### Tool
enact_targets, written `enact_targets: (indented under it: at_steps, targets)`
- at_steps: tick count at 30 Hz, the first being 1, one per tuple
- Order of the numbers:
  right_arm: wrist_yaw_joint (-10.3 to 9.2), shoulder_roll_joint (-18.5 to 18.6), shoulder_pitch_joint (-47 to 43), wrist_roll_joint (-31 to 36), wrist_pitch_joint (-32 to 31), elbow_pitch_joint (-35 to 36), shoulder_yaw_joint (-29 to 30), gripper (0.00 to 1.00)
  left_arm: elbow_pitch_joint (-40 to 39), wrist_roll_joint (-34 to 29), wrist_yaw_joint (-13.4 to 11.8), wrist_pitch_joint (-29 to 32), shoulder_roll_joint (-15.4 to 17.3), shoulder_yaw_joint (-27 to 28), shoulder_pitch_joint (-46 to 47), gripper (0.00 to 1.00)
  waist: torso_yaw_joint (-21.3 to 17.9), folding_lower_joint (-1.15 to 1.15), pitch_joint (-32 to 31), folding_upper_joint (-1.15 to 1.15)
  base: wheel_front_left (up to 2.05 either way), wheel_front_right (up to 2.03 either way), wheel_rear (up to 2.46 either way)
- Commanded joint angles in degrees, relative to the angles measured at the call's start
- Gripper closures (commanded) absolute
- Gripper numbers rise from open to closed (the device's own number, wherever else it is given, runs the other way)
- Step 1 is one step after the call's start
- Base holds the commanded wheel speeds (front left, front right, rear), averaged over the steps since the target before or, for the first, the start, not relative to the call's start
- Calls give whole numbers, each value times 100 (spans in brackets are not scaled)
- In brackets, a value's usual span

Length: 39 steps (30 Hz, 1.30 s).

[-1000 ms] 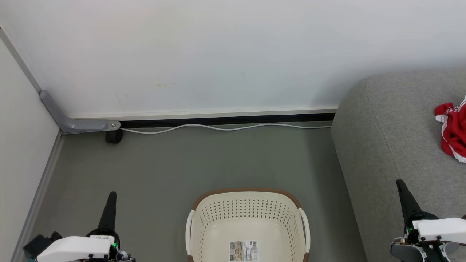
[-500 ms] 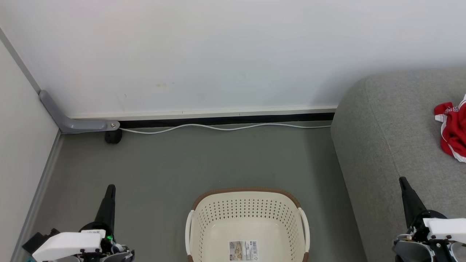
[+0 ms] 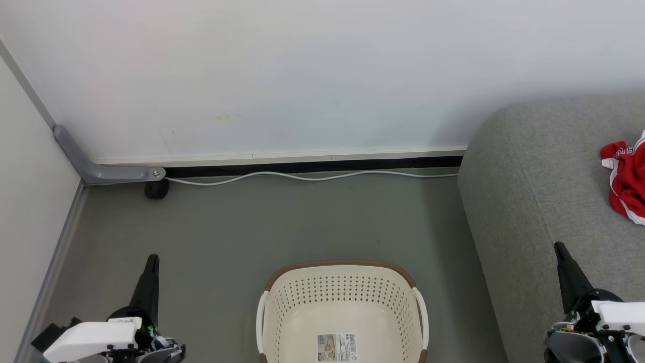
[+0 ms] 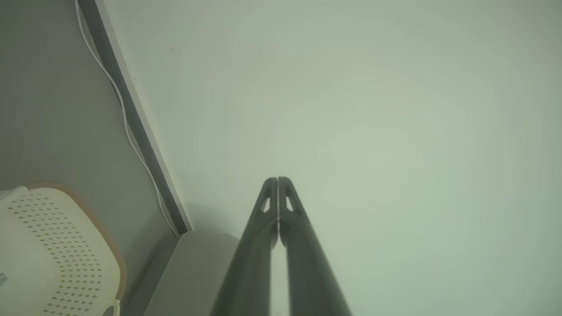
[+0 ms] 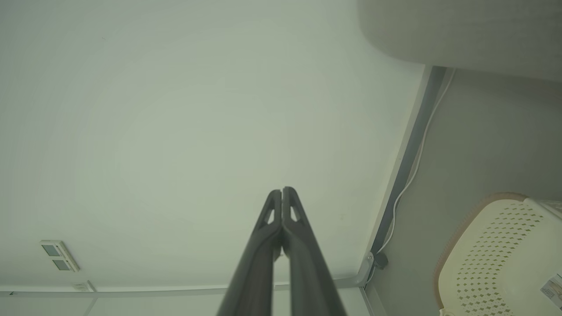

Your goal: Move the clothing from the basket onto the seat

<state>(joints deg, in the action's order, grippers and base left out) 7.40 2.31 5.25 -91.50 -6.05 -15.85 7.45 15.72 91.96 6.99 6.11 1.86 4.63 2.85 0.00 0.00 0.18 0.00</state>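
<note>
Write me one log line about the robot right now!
basket: looks empty | clothing: on seat | left end effector: shut | right end effector: shut

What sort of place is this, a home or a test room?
Likely a staged living-room corner, not a lived-in home: a grey sofa seat with red clothing on it, a laundry basket on grey floor, and white partition walls with a caster at the base.

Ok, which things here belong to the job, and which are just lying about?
Job: basket, no clothing showing inside; red clothing, lying on the seat.
Lying about: white cable; grey bracket; black castor.
</note>
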Motion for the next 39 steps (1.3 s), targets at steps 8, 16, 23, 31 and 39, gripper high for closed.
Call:
enact_targets:
  at_steps: [8,16,23,31,39]
  targets:
    - [9,57,93,-65,-45,182,-92,100,-165,20,49,38,102,189,335,100,0,0,0,0,0,0,0]
    - [9,56,93,-66,-45,182,-92,100,-166,20,49,37,101,189,335,100,0,0,0,0,0,0,0]
    - [9,56,93,-66,-45,182,-92,100,-166,20,49,37,101,189,335,100,0,0,0,0,0,0,0]
    - [9,56,93,-66,-45,182,-93,100,-166,21,49,37,101,189,334,100,0,0,0,0,0,0,0]
    - [9,56,93,-66,-44,182,-93,100,-166,21,49,37,101,189,334,100,0,0,0,0,0,0,0]
